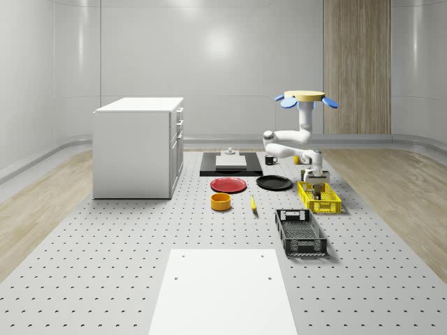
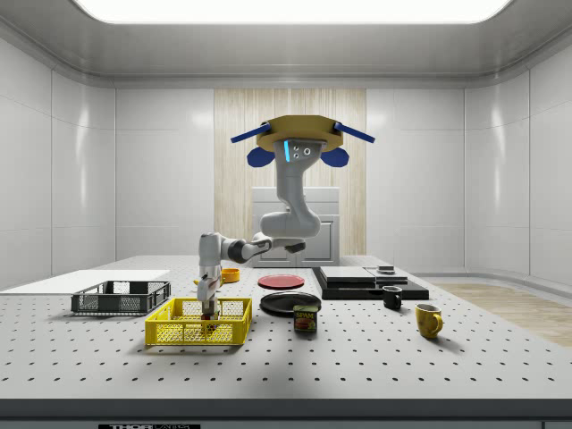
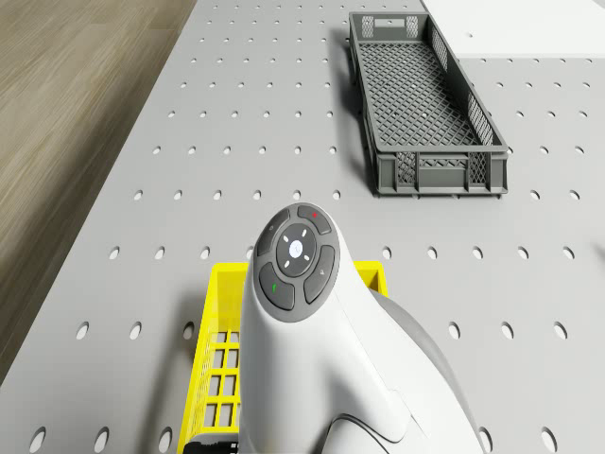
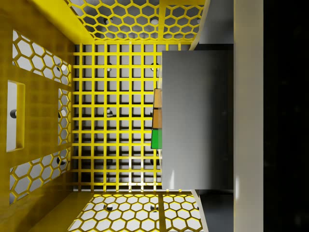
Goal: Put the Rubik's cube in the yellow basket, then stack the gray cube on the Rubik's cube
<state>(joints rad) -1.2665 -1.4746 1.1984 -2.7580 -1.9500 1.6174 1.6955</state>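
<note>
The drone (image 2: 300, 143) is seen hovering above the table beside the yellow basket (image 1: 328, 204), with the arm bent down so that the gripper (image 2: 211, 308) is lowered inside the basket. In the wrist view a gray cube (image 4: 195, 121) is seen held between the fingers, directly over the Rubik's cube (image 4: 157, 124), of which a strip of orange and green squares is visible past the gray cube's edge. The Rubik's cube is already lying on the basket's grid floor, so the first step is judged done and the stacking step under way. Whether the two cubes are touching cannot be told.

Risks noted:
- The gray cube appears offset from the Rubik's cube; if released off-centre, it may tip and slide onto the basket floor.
- Release from a height may cause a bounce off the top face.
- The fingers are close to the basket wall (image 4: 41, 121); drift in the hover may drag the basket or knock the stack during withdrawal.

A dark crate (image 1: 300, 232) stands well apart and is not involved.
</note>
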